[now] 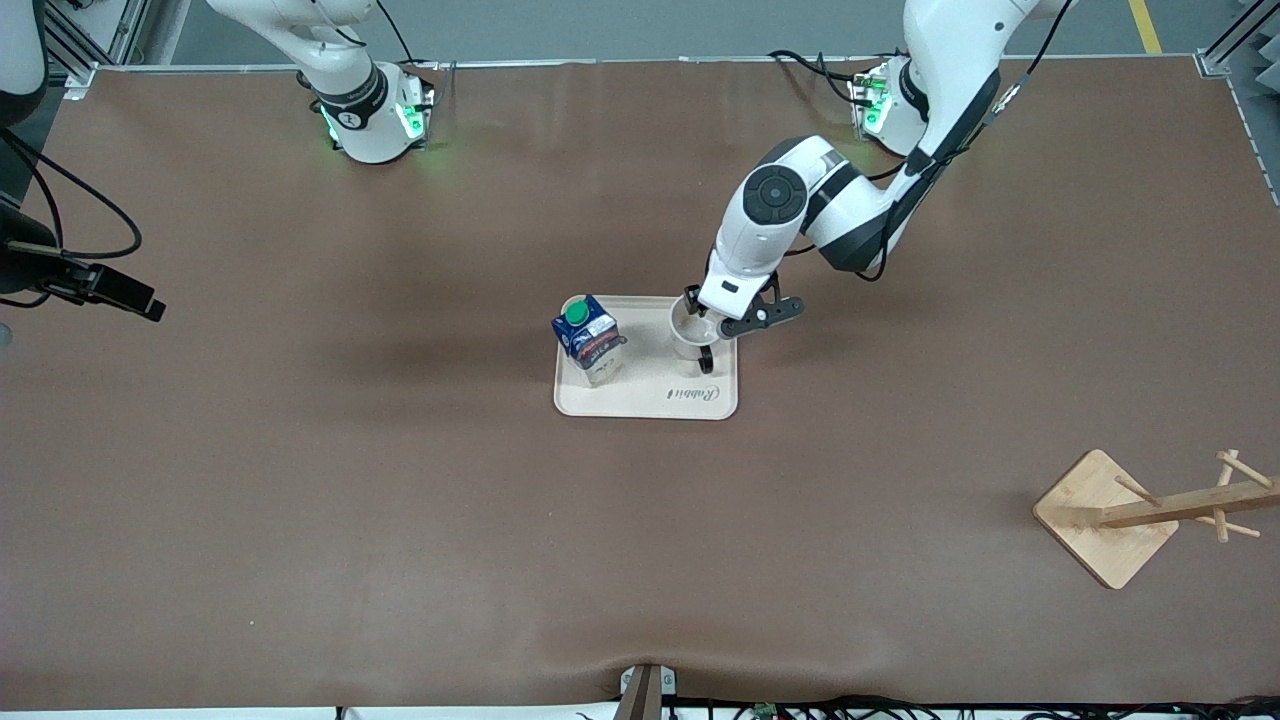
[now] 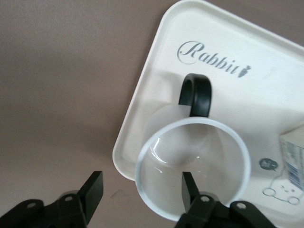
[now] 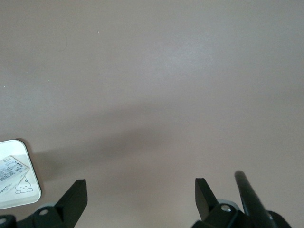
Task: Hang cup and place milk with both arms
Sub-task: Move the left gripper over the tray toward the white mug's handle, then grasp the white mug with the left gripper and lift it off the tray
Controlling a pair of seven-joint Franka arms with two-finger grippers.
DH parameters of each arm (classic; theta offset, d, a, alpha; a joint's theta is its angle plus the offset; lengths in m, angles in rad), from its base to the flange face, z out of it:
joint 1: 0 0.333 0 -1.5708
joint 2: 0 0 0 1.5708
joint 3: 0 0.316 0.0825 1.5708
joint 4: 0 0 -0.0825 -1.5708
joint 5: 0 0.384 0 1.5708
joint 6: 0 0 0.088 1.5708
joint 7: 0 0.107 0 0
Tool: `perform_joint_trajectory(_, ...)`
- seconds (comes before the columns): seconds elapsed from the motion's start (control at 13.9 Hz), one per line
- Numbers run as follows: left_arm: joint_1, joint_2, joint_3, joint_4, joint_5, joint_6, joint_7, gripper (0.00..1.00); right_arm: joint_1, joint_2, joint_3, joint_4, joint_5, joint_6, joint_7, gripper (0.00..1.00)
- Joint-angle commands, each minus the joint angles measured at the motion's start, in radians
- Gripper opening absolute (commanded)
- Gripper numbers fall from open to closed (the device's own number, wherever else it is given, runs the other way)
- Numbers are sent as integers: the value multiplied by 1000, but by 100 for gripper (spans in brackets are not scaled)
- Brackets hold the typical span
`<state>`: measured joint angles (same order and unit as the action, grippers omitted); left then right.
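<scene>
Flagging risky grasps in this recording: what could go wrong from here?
The left gripper is open, still above the cup's rim: one finger over the inside, one over the outside. A thin wall grip could slip or tilt the cup when lifted. The milk stands beside it on the same tray, so a swinging cup might knock it over.

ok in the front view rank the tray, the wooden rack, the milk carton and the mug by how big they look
1. Cream rectangular tray, largest.
2. Wooden peg rack with square base; it lies nearer the camera, so its place against the tray is unsure.
3. Dark-blue milk carton with green cap.
4. White mug with black handle, partly hidden by the left pincer.
</scene>
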<state>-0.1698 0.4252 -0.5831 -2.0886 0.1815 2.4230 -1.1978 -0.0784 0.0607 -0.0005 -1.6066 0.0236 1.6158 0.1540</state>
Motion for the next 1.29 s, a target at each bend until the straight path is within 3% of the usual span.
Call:
perform_joint_trajectory(0.0,-14,49,0,36,30,8,-42,43,-3,11,5,27,2,-11,-8,100)
perform_joint_trajectory(0.22,-14,60,2,51,30,10,-42,0,3,11,10,33,6,-7,-28,100)
perform_joint_trajectory(0.65,4,12,2,100,33,-27,-31,0,49,68,11,36,6,-7,-34,100)
perform_joint_trajectory(1.08,58,-104,5,324,36,-367,22,0,118,130,11,27,7,-20,-31,100)
perform_joint_trajectory(1.22,116,-147,5,350,36,-397,124,0,175,130,16,23,13,-20,-18,100)
